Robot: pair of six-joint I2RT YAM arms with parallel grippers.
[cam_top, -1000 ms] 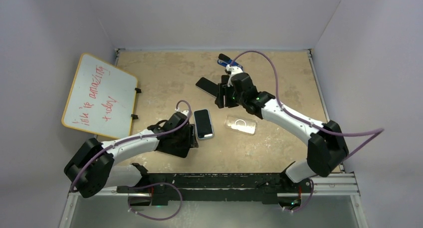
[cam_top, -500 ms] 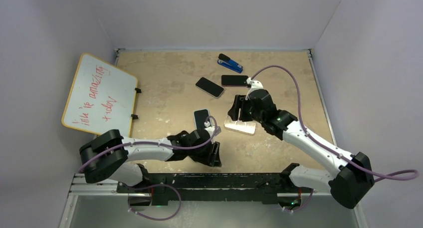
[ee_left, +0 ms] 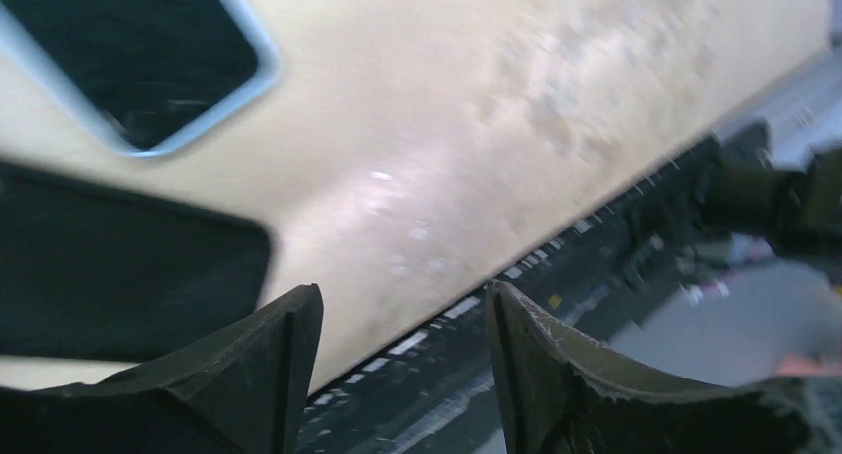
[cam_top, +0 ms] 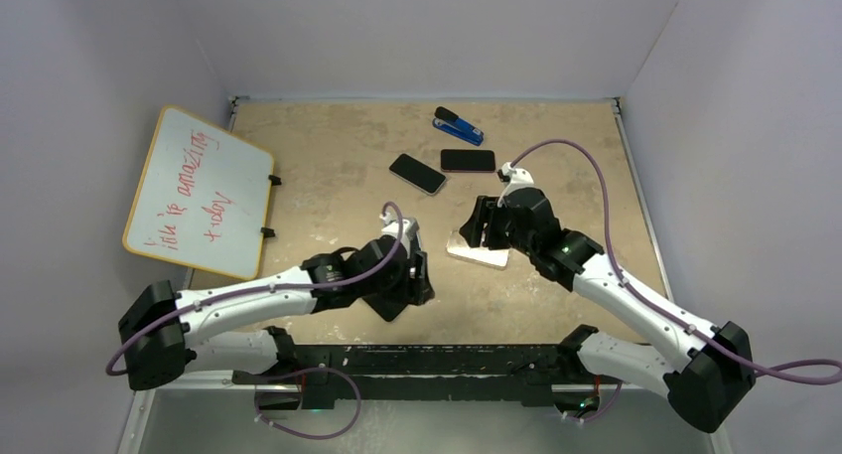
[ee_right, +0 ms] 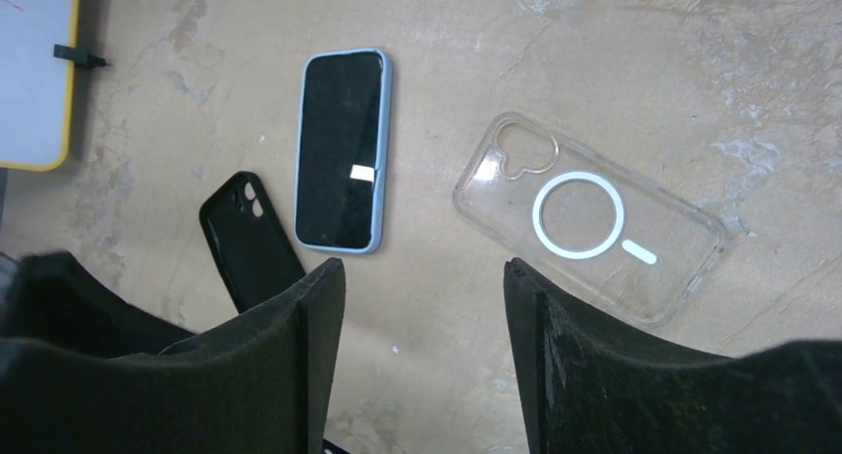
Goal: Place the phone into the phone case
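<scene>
Soft, even light fills the overhead view. The table [cam_top: 328, 146] is bright, with only faint, short shadows under the arms [cam_top: 635, 300], and everything there is sharp. The left wrist view is smeared by motion blur — the phone [ee_left: 139, 57] at its far left has a fuzzy rim, the table's mottling runs in streaks, and a small pale glare sits mid-frame. Its fingers [ee_left: 258, 375] are dark and soft. The right wrist view is crisp, with a small white reflection on the phone's screen and glints along the clear case [ee_right: 586, 216] — though its own near fingers are dark and slightly out of focus.
</scene>
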